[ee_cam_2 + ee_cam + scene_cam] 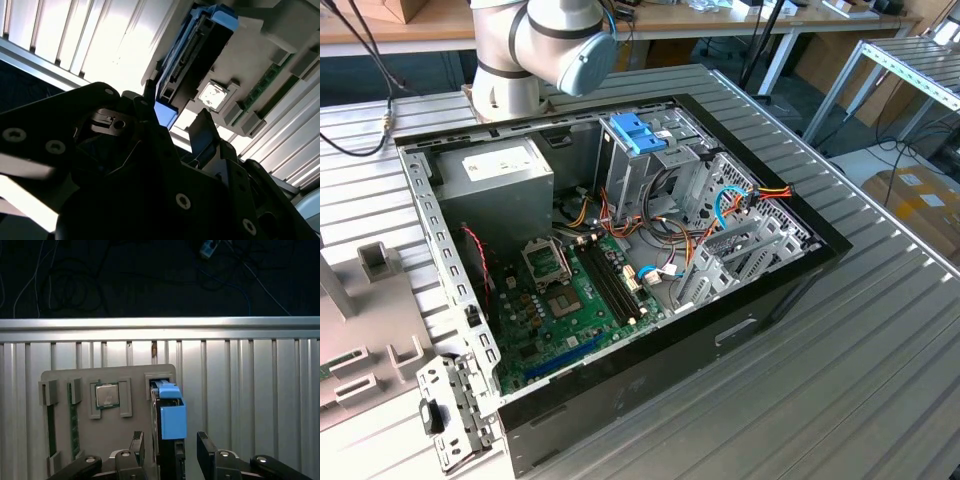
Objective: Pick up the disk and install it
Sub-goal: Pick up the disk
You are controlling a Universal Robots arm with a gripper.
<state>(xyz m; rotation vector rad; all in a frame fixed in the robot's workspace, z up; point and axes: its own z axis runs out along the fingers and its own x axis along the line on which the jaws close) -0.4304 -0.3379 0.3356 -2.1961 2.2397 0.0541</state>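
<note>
The disk (169, 416) stands on edge in a slot of a grey holder plate (100, 440), a dark slab with a bright blue plastic piece along its upper side. In both wrist views my gripper (171, 450) is open, with one dark finger on each side of the disk and a small gap at both sides. In the second wrist view the disk (192, 60) shows edge-on with its connector side facing the camera, and my gripper (175, 120) is just short of it. The open computer case (620, 390) lies on the table in the exterior view.
The holder plate also carries a processor chip (106, 396) and a memory stick (74, 422). In the case, a metal drive cage with a blue latch (638, 130) stands at the back, a grey power-supply box (498, 170) beside it, and loose cables (665, 225). The ribbed metal table (860, 340) surrounds it.
</note>
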